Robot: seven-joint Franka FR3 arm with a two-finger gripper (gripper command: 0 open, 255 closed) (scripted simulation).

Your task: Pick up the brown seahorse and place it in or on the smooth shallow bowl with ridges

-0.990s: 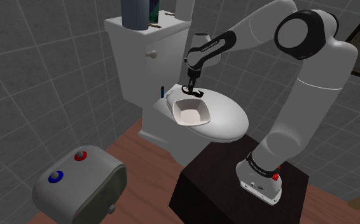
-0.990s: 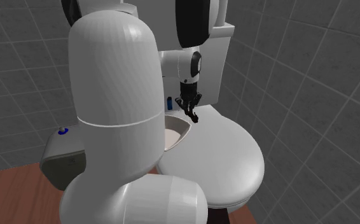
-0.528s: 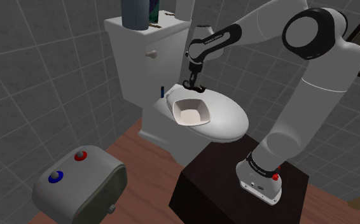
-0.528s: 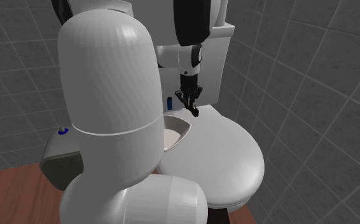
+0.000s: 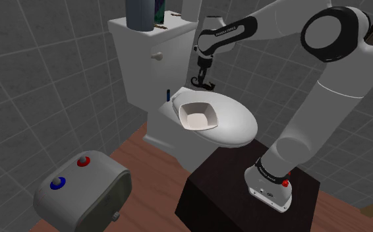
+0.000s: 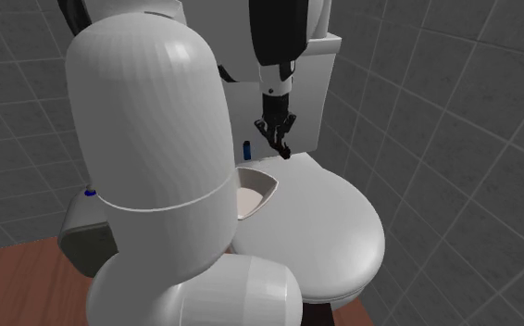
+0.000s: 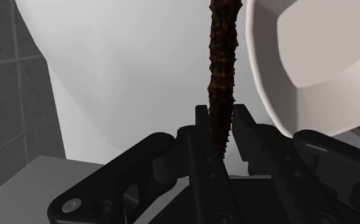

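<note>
The brown seahorse [image 7: 222, 70] is a thin, spiny dark strip, and my gripper [image 7: 220, 118] is shut on its lower end. In the shoulder view the gripper [image 5: 201, 80] hangs above the back of the closed toilet lid [image 5: 238, 125], with the seahorse [image 5: 206, 86] dangling from it clear of the lid. The shallow white bowl [image 5: 195, 116] sits on the lid just below and toward the shoulder view's left of the gripper. The second exterior view shows the gripper [image 6: 275, 132] holding the seahorse [image 6: 284, 149] above and behind the bowl [image 6: 254, 192].
The white toilet tank [image 5: 145, 46] stands right behind the gripper, with dark containers on top. A small blue item [image 5: 168, 94] stands beside the bowl. A grey tank with red and blue knobs [image 5: 80, 191] lies on the wooden floor. My dark stand [image 5: 244, 198] is in front.
The gripper has risen with the seahorse, lifting it well off the toilet lid. The bowl has not moved.
</note>
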